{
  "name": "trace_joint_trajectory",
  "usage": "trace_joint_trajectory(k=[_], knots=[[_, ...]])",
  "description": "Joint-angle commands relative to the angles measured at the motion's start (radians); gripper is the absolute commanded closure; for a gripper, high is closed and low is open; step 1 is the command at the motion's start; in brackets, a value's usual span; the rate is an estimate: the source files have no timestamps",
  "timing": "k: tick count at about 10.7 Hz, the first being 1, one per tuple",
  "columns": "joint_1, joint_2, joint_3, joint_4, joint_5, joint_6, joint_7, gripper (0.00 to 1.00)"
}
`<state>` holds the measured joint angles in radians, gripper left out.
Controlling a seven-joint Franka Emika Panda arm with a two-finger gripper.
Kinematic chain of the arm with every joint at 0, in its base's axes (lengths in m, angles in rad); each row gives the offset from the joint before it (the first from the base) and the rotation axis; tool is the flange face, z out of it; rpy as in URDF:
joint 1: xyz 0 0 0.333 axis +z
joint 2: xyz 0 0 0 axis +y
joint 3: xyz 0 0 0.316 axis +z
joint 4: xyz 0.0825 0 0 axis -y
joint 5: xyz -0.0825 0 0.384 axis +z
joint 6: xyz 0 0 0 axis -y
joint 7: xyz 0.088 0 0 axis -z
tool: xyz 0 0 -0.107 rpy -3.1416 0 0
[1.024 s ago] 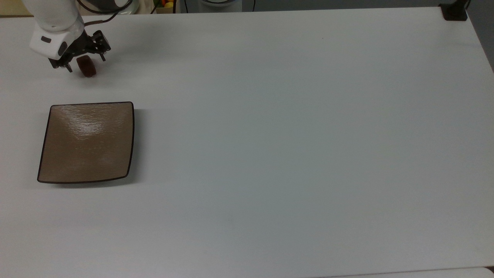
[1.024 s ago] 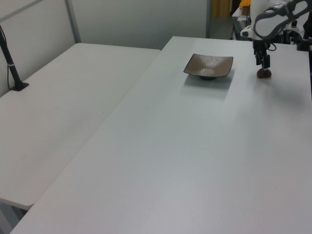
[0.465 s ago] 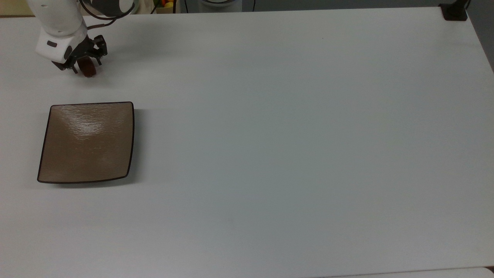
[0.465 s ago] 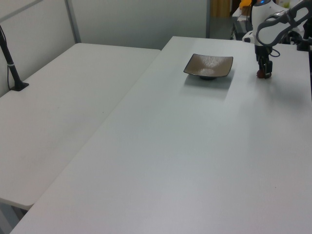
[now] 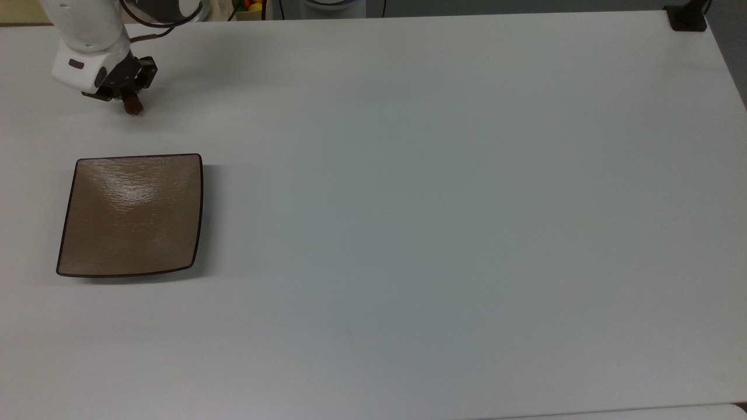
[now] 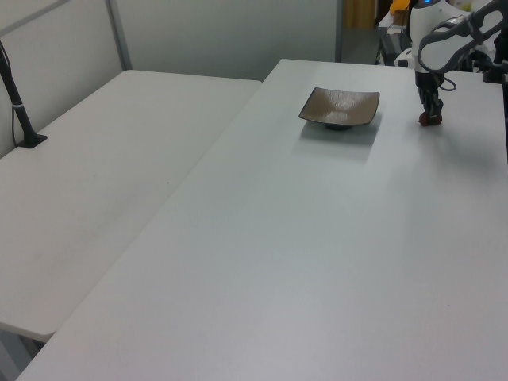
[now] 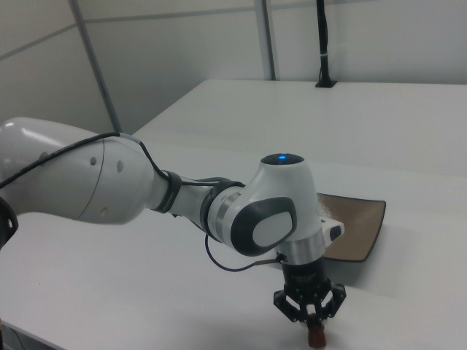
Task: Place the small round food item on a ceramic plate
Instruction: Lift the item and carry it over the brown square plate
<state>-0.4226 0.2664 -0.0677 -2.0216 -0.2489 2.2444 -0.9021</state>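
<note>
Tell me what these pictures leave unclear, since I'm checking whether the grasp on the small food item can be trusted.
- Top view: most of the small round food item is hidden under the claw; only its lower tip shows.
- Left view: the food item is too small and far away to judge the contact.
- Right view: the food item is cut off by the bottom edge.
- Right view: the arm hides the near edge of the ceramic plate.

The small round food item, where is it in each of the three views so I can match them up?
Top view: small round food item upper left, at the end effector.
Left view: food item upper right, right of the ceramic plate.
Right view: food item bottom edge, under the end effector.
Shared landmark: the ceramic plate.
</note>
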Motion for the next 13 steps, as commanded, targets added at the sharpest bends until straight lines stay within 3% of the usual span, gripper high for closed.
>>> trace_joint_trajectory(k=[1,2,7,11,13], knots=[[0.016,-0.035,-0.003,0.082,0.003,-0.158,-0.017,0.93],[0.03,-0.033,-0.003,0.137,0.016,-0.213,-0.008,0.93],[0.061,0.005,-0.003,0.372,0.239,-0.298,0.05,0.91],[0.122,0.132,0.002,0.519,0.257,-0.258,0.233,0.91],[0.137,0.184,0.005,0.535,0.269,-0.131,0.317,0.9]])
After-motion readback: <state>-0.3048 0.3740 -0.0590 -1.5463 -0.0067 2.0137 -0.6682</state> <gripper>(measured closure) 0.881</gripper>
